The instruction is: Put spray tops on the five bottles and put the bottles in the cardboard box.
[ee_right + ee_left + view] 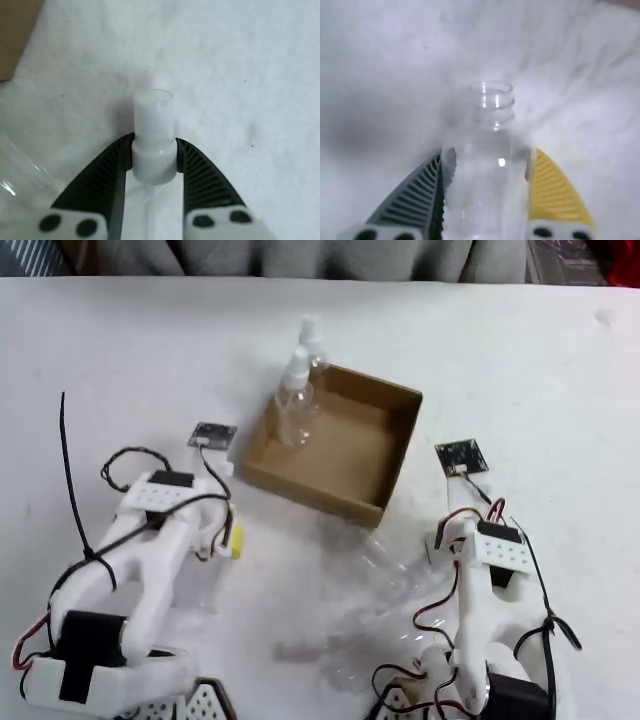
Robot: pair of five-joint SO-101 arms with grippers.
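Note:
A clear uncapped bottle with a bare threaded neck sits between the grey and yellow fingers of my left gripper, which is shut on its body. That gripper is low over the table, left of the cardboard box. My right gripper is shut on a white spray top, just above the table in front of the box's right corner. Two bottles with spray tops stand at the box's far left corner: one inside it, the other just behind.
Clear uncapped bottles lie on the white cloth between the arms and nearer the front; one lies beside my right gripper. Small circuit boards on my arms are left and right of the box. Loose arm cables trail at both sides.

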